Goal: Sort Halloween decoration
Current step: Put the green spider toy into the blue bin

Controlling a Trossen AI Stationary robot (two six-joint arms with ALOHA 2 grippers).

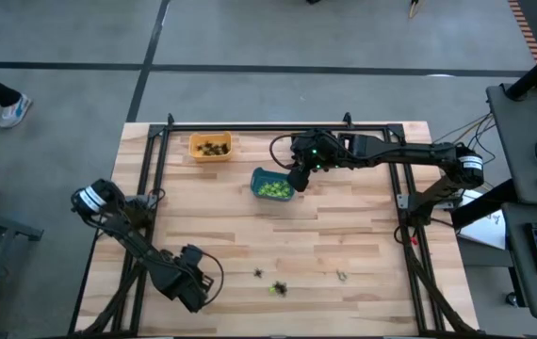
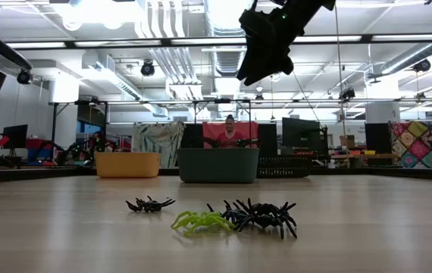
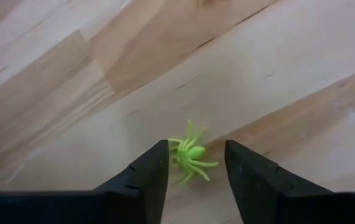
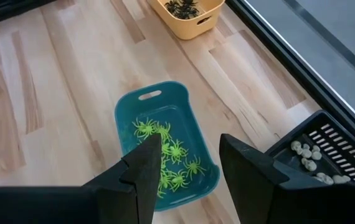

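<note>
Desk (image 1: 344, 226) planks carry loose spiders (image 1: 277, 288); teal bin (image 4: 127, 118) holds green ones under the spread right tool (image 4: 187, 163), left tool (image 3: 196, 165) straddling a green spider (image 3: 191, 155).

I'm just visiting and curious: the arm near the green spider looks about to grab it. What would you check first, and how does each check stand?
1. Green spider lies between the left gripper fingers: ok.
2. Fingers open, one on each side of it: ok.
3. Spider already gripped: not ok, the fingers do not yet pinch it.
4. Teal bin with the green spiders is free to receive it: not ok, the right gripper hangs open above it.
5. Other spiders on the table lie clear of the left arm: ok.
</note>
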